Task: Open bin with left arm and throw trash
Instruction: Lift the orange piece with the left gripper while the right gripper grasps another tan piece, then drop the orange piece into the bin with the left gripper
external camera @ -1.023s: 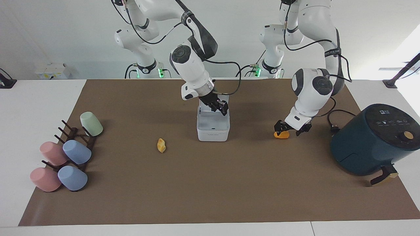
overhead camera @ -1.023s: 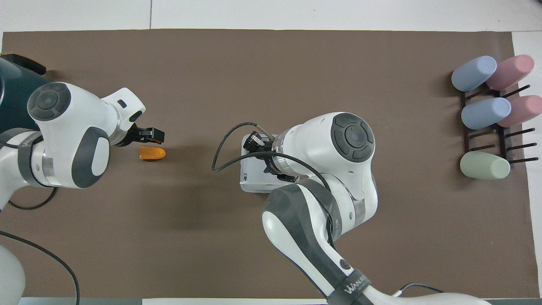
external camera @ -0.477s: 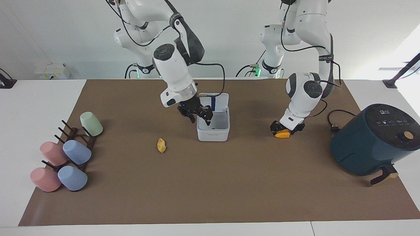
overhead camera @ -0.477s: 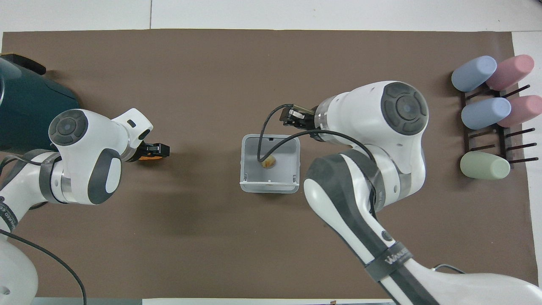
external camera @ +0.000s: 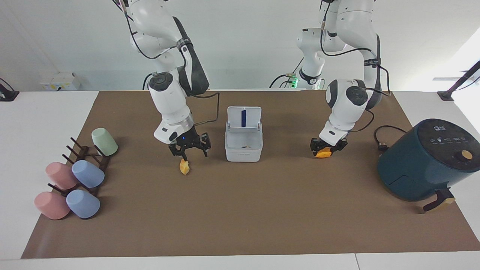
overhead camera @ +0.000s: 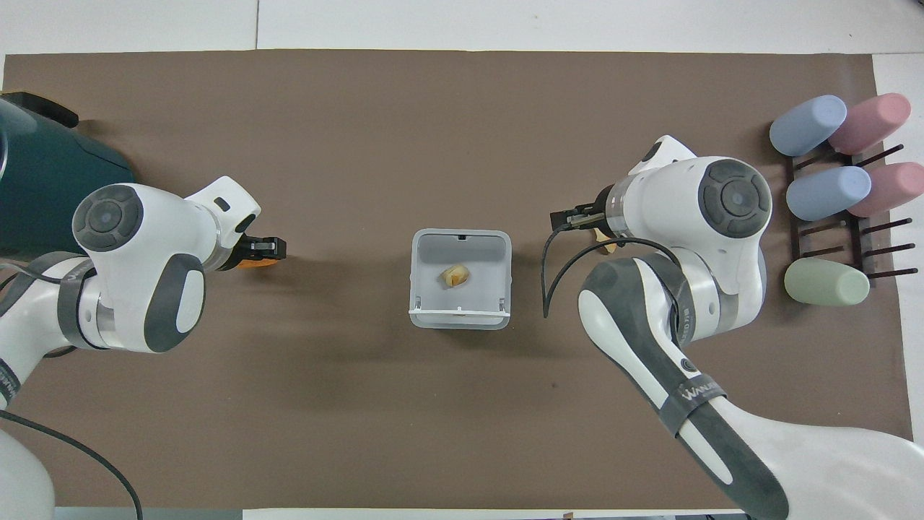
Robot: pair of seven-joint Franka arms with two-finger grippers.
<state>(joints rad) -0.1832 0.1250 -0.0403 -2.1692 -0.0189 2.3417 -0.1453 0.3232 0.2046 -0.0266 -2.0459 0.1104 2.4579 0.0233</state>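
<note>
Since half a second ago, you see that the right end effector [external camera: 188,149] has left the bin [external camera: 243,149] and now hangs over the pale yellow scrap [external camera: 184,166], left of the middle of the facing view. Its fingers are spread wide and their tips are well above the scrap, not touching it as far as you can see. In the overhead view this end effector [overhead camera: 588,230] sits right of the middle, and the right arm hides almost all of the scrap below it.

You find the bin at the middle of both views, with its lid [external camera: 243,116] standing upright and the blue strip [external camera: 243,117] facing the camera. One pale lump [overhead camera: 455,275] lies on the bottom of the bin.

The left end effector [external camera: 324,148] stays low at the orange wedge [external camera: 323,152], right of the middle in the facing view, and has hardly shifted. Its fingers are pressed on the wedge, pinching it, and the wedge is at the brown surface [external camera: 240,217] or just above it; you cannot tell which. In the overhead view the wedge [overhead camera: 261,261] shows only a little under the fingers.

The dark teal air fryer [external camera: 427,159] is at the right edge of the facing view and the pastel cups [external camera: 73,179] on their rack are at the left edge.
</note>
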